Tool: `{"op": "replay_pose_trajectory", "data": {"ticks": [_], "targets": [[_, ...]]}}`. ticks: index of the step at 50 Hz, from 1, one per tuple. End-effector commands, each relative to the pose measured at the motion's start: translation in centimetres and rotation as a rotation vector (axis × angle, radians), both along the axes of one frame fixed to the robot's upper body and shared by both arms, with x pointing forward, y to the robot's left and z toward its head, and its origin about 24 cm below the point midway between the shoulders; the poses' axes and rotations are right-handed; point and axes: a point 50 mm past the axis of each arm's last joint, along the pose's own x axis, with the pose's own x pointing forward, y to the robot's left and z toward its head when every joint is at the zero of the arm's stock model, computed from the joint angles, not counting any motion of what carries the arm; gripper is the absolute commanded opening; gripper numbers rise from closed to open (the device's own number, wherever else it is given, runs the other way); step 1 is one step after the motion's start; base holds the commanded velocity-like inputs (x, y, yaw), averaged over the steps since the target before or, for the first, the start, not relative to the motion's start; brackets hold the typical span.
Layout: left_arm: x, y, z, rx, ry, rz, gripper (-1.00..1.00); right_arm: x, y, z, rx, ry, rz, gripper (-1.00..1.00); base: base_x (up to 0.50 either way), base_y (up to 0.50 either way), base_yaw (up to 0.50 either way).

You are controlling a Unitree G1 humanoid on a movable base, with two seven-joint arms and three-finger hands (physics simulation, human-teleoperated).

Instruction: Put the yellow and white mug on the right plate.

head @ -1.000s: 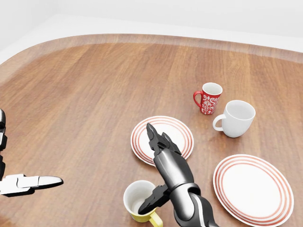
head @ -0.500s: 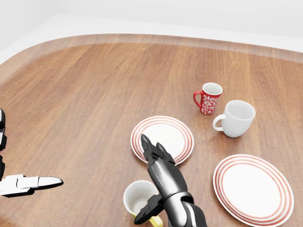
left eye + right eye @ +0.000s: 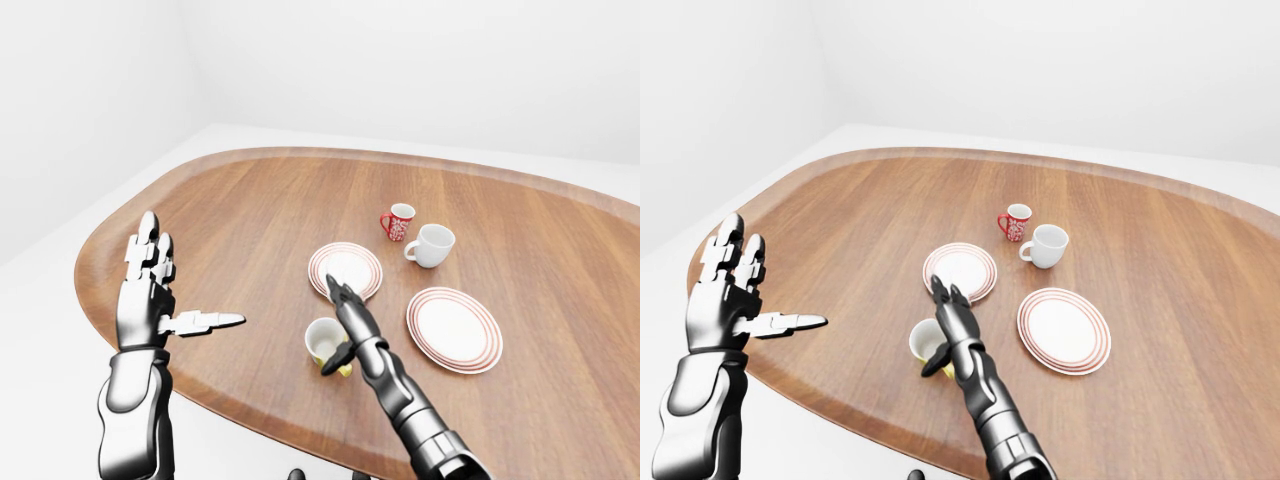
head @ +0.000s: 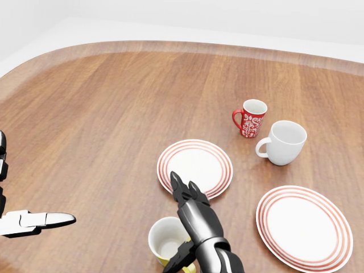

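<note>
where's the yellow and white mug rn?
Head view, bottom centre: the yellow and white mug stands below the left red-ringed plate, with the right hand at its right side.

Glossy gunmetal and chrome shells over both arms, darker at the right hand [image 3: 350, 318] and brighter silver on the left hand [image 3: 148, 290]. Smooth, tapered dark grey to black fingers, the thumb pale and tapered. Rounded forearm casings with black ribbed bands at wrist and elbow.
</note>
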Motion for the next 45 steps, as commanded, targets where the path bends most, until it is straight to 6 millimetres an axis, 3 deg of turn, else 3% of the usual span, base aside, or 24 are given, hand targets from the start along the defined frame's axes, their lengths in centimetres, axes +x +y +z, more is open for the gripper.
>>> {"op": "replay_pose_trajectory", "data": {"ticks": [1, 45], "targets": [[0.0, 0.0, 0.0, 0.000, 0.002, 0.000, 1.00, -0.1, -0.2, -0.8, -0.022, 0.026, -0.014, 1.00, 0.00, 0.00, 0.00], [0.0, -0.3, -0.1, 0.001, 0.003, -0.008, 1.00, 0.0, -0.1, -2.4, -0.062, 0.089, -0.030, 1.00, 0.00, 0.00, 0.00]]}}
